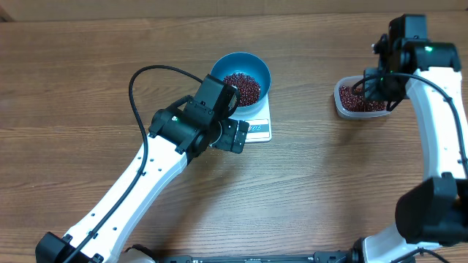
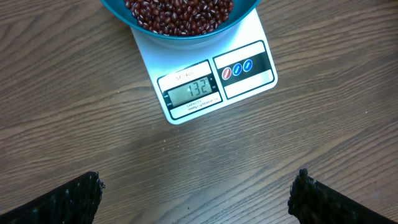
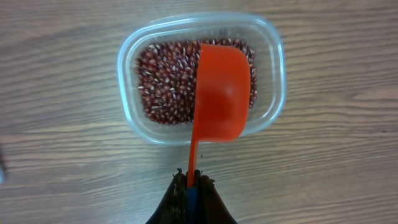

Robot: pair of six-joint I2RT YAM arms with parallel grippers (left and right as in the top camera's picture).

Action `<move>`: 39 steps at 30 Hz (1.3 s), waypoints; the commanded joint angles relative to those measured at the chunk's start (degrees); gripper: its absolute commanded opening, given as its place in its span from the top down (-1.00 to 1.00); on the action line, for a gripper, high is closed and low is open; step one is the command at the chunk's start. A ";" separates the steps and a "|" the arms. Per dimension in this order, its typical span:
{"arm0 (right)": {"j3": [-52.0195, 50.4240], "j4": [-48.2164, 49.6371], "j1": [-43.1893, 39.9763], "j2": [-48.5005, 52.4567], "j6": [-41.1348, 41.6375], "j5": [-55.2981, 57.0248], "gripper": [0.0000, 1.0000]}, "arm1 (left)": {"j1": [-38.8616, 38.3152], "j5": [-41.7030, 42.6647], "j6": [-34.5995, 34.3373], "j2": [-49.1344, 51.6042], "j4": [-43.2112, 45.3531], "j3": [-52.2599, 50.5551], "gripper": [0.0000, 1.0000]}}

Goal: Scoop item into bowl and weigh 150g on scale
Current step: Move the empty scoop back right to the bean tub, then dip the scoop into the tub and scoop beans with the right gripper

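Closest, the left gripper (image 2: 196,186) hangs just before the white kitchen scale (image 2: 205,56), jaws spread wide, empty. The display (image 2: 198,89) reads 132. On the scale sits the blue bowl (image 1: 219,67), partly filled with red-brown beans (image 1: 243,86). Farther right, the right gripper (image 3: 193,182) is clamped on the handle of a red scoop (image 3: 221,93), its cup over a clear plastic tub (image 3: 277,74) holding more beans.

Brightly, evenly lit from above, with faint soft shadows on the table (image 1: 110,44). Sharp at the scale (image 2: 208,78) display; softer, slightly blurred around the scoop (image 3: 221,93).
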 commanded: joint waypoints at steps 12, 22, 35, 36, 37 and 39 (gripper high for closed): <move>-8.44 10.64 -0.11 2.56 1.60 7.02 0.93 | 0.04 -0.57 0.83 -0.48 0.09 -0.35 -0.98; -11.23 13.62 -0.11 4.66 1.60 3.63 0.93 | 0.04 -0.57 0.83 -0.48 0.09 -0.35 -0.99; -11.23 13.81 -0.13 4.92 -2.95 -14.16 0.93 | 0.04 -0.57 0.83 -0.48 0.09 -0.35 -0.99; -11.21 13.81 -0.13 4.92 -2.97 -14.88 0.93 | 0.04 -0.57 0.83 -0.48 0.09 -0.35 -0.99; -11.19 13.81 -0.13 4.92 -3.10 -15.50 0.93 | 0.04 -0.57 0.83 -0.48 0.09 -0.35 -0.99; -11.19 13.79 -0.13 4.92 -3.34 -16.35 0.93 | 0.04 -0.57 0.83 -0.48 0.09 -0.35 -0.99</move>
